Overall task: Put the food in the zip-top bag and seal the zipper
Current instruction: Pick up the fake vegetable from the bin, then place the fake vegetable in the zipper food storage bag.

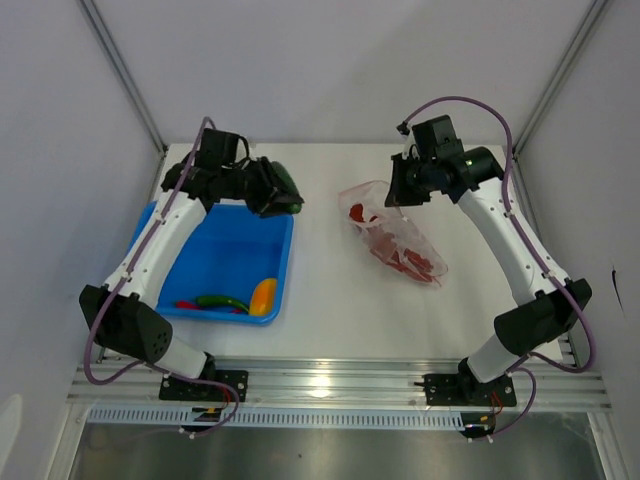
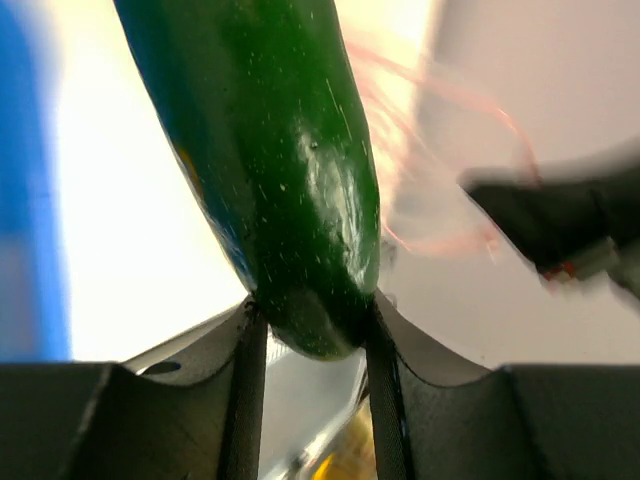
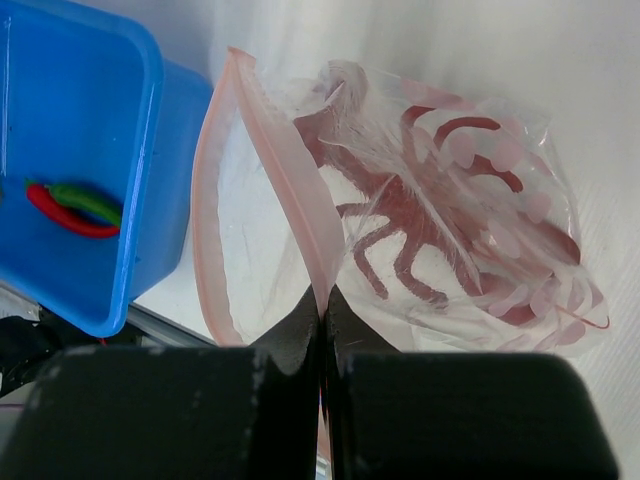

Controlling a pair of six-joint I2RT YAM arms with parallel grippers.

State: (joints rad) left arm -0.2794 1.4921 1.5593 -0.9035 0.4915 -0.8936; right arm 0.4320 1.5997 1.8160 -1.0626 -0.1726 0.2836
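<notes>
My left gripper [image 1: 283,192] is shut on a long dark green cucumber [image 2: 290,170], held above the far right corner of the blue tray [image 1: 200,262]; the cucumber also shows in the top view [image 1: 287,184]. My right gripper [image 1: 398,190] is shut on the pale pink zipper [image 3: 300,190] of the clear zip-top bag [image 1: 395,240], holding its mouth [image 3: 240,220] open toward the tray. Red patterns are printed on the bag [image 3: 440,230]. In the tray lie a red chili [image 1: 190,304], a green pepper [image 1: 222,300] and the yellow-orange fruit [image 1: 263,295].
The blue tray's right wall [image 1: 287,262] stands between the two arms' work areas. White walls and metal frame posts [image 1: 125,75] close in the back and sides. An aluminium rail [image 1: 340,375] runs along the near edge.
</notes>
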